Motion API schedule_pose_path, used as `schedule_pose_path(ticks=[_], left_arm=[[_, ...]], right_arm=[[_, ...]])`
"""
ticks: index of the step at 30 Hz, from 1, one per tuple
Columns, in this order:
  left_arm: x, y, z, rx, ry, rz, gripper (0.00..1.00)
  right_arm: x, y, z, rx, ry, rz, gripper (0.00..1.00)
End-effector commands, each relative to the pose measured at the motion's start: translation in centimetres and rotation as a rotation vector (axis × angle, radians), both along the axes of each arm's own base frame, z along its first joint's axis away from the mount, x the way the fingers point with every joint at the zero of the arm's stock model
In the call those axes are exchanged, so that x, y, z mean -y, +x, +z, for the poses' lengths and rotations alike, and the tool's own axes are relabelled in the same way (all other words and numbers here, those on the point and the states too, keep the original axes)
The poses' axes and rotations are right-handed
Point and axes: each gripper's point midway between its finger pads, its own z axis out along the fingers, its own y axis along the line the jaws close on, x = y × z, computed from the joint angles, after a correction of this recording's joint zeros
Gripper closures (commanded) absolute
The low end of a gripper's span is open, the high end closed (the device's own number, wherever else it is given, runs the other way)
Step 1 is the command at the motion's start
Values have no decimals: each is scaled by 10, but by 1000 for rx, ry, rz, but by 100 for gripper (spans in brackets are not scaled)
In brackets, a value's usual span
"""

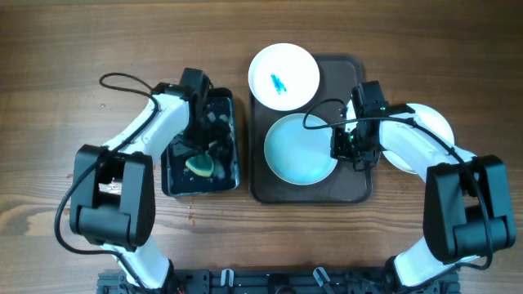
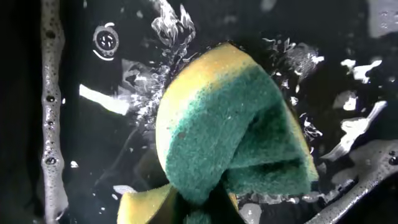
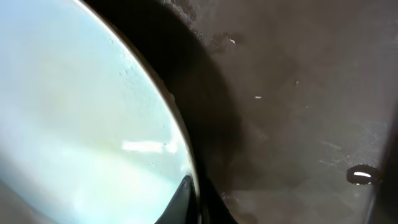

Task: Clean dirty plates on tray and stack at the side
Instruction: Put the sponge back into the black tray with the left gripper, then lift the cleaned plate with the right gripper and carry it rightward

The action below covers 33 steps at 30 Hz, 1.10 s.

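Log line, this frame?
left pincer: shut on folded green-yellow sponge in black basin | right pincer: shut on round white plate at rim, on dark rectangular tray | teal-smeared white plate: dirty

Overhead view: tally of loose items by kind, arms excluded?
plates: 3 (smeared plate, middle plate, right plate)
tray: 1
basin: 1
sponge: 1
Total: 6
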Motion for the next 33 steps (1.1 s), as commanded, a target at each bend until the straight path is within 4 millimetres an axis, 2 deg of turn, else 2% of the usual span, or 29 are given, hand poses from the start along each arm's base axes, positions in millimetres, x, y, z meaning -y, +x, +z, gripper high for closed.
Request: schedule_pose_path(ticks=[1, 3, 4, 5, 6, 9, 10, 13, 16, 19, 20, 23, 27, 33], left_arm=[[5, 8, 25, 56, -46, -18, 71], [6, 14, 47, 110, -57, -27, 54], [5, 18, 65, 156, -66, -22, 39], [0, 21, 92, 229, -79, -7, 14], [-5, 20, 108, 267, -84, 6, 0], [-25, 18, 147, 376, -93, 62, 0], [-41, 15, 169, 449, -94, 108, 0], [-76, 2, 211, 586, -86, 210, 0], [-98, -17, 237, 672, -67, 280, 0], [-102, -32, 250, 710, -60, 298, 0], [-102, -35, 253, 718, -60, 297, 0], [-102, -35, 253, 720, -60, 297, 0], [-102, -35, 253, 720, -60, 297, 0], [-102, -35, 253, 720, -60, 297, 0]], right_arm=[[18, -3, -1, -34, -96, 15, 96], [17, 4, 20, -4, -90, 15, 96], [16, 6, 35, 16, -87, 20, 96], [11, 7, 59, 37, -59, 76, 96], [11, 6, 71, 36, -57, 95, 95], [0, 5, 95, 24, -54, 127, 96], [-13, 7, 106, 42, -51, 166, 96], [-59, 7, 124, 103, -36, 287, 96], [-108, 11, 128, 140, -28, 364, 96], [-161, 24, 125, 177, -9, 453, 96], [-173, 30, 124, 189, -18, 461, 96], [-185, 60, 136, 351, -142, 386, 96], [-190, 78, 173, 580, -308, 349, 96], [-191, 66, 227, 832, -561, 318, 96]])
